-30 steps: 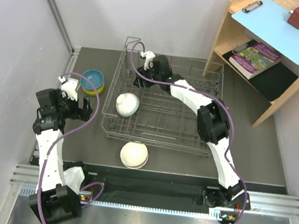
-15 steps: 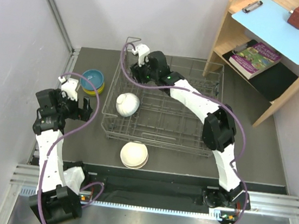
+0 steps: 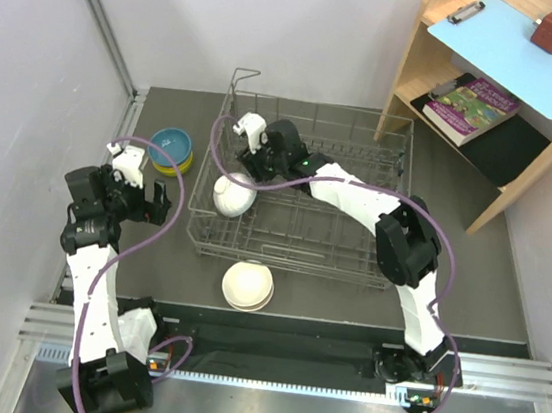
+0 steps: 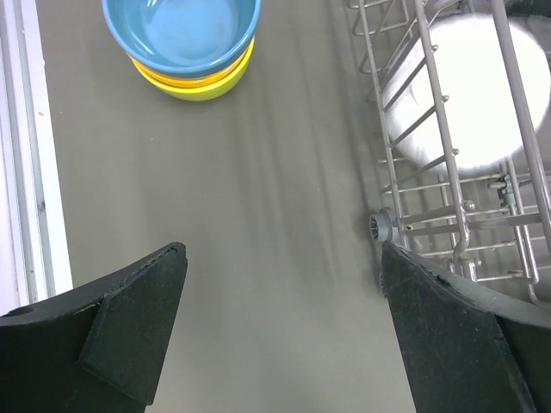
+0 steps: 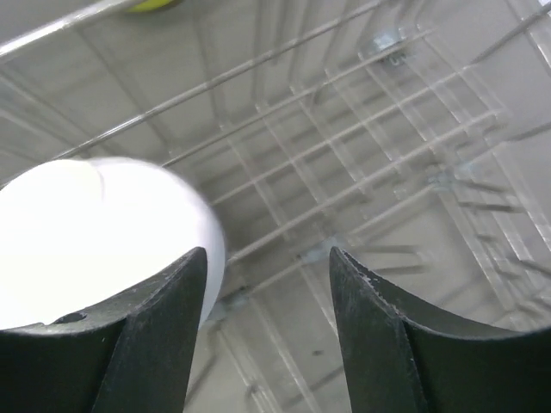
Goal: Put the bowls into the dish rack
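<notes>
The grey wire dish rack (image 3: 358,191) stands mid-table. One white bowl (image 3: 232,195) lies inside it at the left end, also seen in the right wrist view (image 5: 86,241) and the left wrist view (image 4: 469,95). My right gripper (image 3: 244,162) hovers over the rack floor (image 5: 362,163) just beside that bowl. It is open (image 5: 269,254) with nothing between its fingers. A blue bowl (image 3: 171,142) (image 4: 181,26) tops a stack with a yellow-green bowl (image 4: 196,86) left of the rack. Two stacked beige bowls (image 3: 248,286) sit in front of the rack. My left gripper (image 3: 153,201) (image 4: 284,258) is open over bare table.
A wooden shelf unit (image 3: 420,63) with a book (image 3: 472,108) and a light blue board stands at the back right. A metal rail (image 4: 26,172) runs along the table's left edge. A small grey rack wheel (image 4: 380,226) is close to my left gripper's right finger.
My right arm has swung from the rack's far left corner toward me, bringing the gripper down beside the white bowl. The left arm has hardly moved.
</notes>
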`<control>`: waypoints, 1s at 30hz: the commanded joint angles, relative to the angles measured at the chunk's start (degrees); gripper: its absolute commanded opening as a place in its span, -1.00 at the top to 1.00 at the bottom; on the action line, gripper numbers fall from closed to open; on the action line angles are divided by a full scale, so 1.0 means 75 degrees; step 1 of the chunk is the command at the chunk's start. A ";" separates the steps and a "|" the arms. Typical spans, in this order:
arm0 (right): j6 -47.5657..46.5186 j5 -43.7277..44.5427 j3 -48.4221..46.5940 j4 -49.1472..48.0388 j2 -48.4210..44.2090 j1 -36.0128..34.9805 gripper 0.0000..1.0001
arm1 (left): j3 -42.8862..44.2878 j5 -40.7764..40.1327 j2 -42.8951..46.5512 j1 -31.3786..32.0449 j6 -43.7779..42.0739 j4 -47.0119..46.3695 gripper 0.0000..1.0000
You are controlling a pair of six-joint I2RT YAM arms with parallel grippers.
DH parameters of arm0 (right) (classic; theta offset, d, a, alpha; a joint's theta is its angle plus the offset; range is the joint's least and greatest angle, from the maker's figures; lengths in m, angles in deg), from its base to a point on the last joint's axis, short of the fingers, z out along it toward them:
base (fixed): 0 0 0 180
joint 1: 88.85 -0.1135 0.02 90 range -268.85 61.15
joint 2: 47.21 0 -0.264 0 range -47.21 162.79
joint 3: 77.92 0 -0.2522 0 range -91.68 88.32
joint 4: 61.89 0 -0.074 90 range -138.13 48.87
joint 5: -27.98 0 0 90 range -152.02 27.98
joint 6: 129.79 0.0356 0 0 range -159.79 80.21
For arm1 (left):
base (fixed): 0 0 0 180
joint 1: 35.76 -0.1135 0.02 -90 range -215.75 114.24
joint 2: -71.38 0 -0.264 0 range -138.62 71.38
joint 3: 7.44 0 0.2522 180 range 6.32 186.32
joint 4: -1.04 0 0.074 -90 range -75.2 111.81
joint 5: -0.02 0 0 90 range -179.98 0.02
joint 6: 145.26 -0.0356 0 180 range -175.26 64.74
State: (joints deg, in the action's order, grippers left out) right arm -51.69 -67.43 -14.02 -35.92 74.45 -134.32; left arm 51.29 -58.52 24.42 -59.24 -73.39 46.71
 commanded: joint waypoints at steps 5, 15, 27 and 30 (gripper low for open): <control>-0.0230 -0.0310 0.0544 -0.0327 -0.0742 -0.0394 -0.16 | -0.0066 0.0234 0.0214 -0.0056 0.0050 -0.0328 -0.98; -0.0089 0.1177 0.0744 -0.0584 -0.1350 -0.0324 -0.16 | 0.0027 0.0328 0.0285 -0.0056 -0.0008 -0.0316 -0.98; -0.0100 -0.2650 0.0884 0.1685 -0.3458 0.0122 -0.22 | 0.0999 0.1990 0.0495 -0.0044 -0.1975 0.1932 -0.98; -0.0790 -0.3496 0.1480 0.2179 -0.4206 0.0017 -0.19 | 0.1094 0.2331 0.0705 -0.0033 -0.2550 0.2519 -0.98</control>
State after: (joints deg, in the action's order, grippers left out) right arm -51.99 -78.70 -6.79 -28.18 50.85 -132.95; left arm 56.32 -48.61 27.19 -59.28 -84.43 57.44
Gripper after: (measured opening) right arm 0.605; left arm 0.991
